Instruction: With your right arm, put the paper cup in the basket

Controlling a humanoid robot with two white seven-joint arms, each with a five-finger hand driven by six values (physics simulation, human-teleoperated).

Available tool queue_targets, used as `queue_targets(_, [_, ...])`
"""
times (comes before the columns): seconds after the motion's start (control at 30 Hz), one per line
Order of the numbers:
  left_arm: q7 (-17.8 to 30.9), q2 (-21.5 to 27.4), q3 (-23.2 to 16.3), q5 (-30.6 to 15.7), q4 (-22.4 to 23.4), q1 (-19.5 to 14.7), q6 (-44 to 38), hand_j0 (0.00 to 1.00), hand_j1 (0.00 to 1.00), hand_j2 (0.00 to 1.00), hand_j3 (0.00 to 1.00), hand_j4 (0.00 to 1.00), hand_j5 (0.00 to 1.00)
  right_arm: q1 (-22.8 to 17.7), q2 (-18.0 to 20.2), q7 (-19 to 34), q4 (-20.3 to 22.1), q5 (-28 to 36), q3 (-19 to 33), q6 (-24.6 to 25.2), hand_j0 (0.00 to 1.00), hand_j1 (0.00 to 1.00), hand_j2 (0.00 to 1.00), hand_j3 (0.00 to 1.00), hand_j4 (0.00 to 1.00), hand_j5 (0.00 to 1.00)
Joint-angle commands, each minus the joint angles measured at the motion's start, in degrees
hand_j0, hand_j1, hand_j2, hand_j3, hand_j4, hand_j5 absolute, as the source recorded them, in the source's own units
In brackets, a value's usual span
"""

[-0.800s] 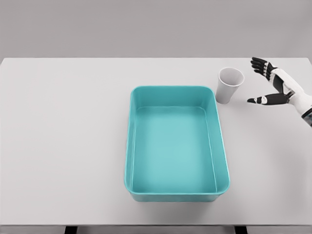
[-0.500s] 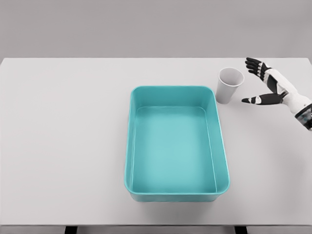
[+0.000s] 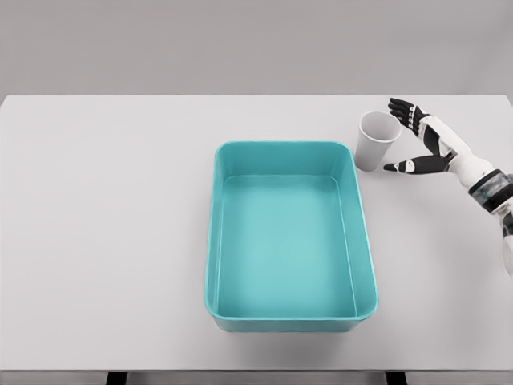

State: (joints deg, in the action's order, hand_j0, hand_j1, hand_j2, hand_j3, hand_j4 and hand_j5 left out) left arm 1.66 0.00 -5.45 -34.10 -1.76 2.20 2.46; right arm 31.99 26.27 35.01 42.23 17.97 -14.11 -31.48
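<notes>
The right arm is cut off by the right edge of the picture, so only its forearm, wrist and hand can be seen, and the table (image 3: 104,241) is cut off at the bottom edge. The far wall of the paper cup (image 3: 377,139) is not visible from outside, and it is hard to make out whether any fingertip really touches the cup. The right hand (image 3: 423,146) is spread wide and holds nothing: its dark fingers (image 3: 403,111) reach out just behind the cup's right rim, and the thumb (image 3: 398,167) points toward the cup's lower right side, very close to it. The cup is white, stands upright with its mouth up, and sits on the table just beside the far right corner of the basket (image 3: 215,241), outside of it. It lies to the left of the hand, partly between the fingers and the thumb. The basket is turquoise, rectangular, and nothing lies inside it.
</notes>
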Motion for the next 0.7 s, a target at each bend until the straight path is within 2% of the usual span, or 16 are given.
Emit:
queue_targets(0.0, [0.01,0.0,0.0,0.0,0.0,0.0,0.0,1.0,1.0,1.0,1.0,1.0,1.0,0.0,0.01,-0.01,0.05,0.4,0.05,0.01,1.0,1.0,1.0,1.0,1.0,1.0])
queue_targets(0.67, [0.01,0.0,0.0,0.0,0.0,0.0,0.0,1.0,1.0,1.0,1.0,1.0,1.0,1.32,-0.78,-0.01,0.05,0.22,-2.06,0.01,1.0,1.0,1.0,1.0,1.0,1.0])
